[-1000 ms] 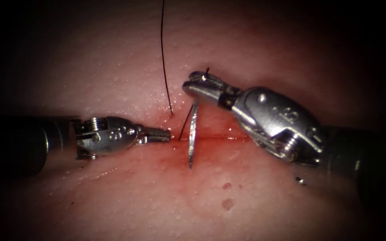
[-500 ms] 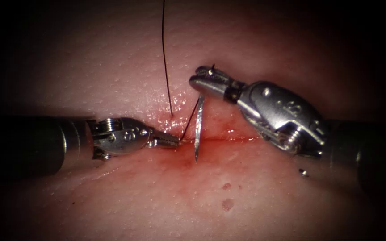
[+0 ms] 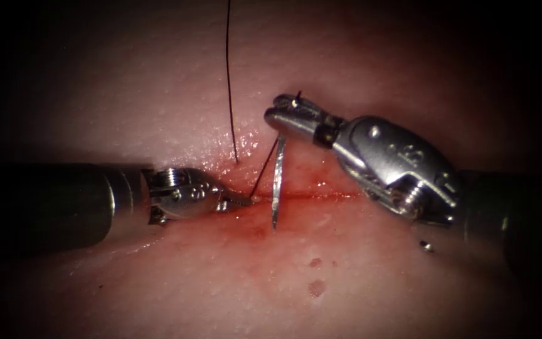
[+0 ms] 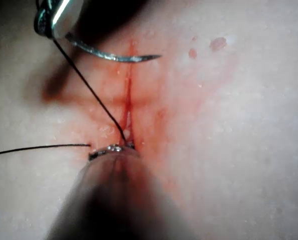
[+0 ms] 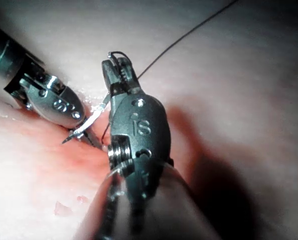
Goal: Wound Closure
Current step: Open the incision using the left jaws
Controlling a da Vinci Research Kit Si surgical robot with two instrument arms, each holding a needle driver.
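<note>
Left tool (image 3: 241, 201) tip sits at the cut (image 3: 321, 195); can't tell if it's clenched or holding the thread (image 3: 229, 81). Right tool (image 3: 281, 117) clamps the needle (image 3: 276, 182) near its thread end. Needle is a thin steel curve hanging free across the cut, point just past it, not in the tissue (image 3: 158, 94). Thread enters the tissue above the cut. Red fluid (image 3: 252, 229) pools along the cut.

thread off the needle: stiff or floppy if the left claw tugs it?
Likely floppy: the thread is hair-thin and bows gently across the tissue. The short run from the needle, held near its tail by the right claw, to the left claw looks straight, so probably taut, with little slack there.
</note>
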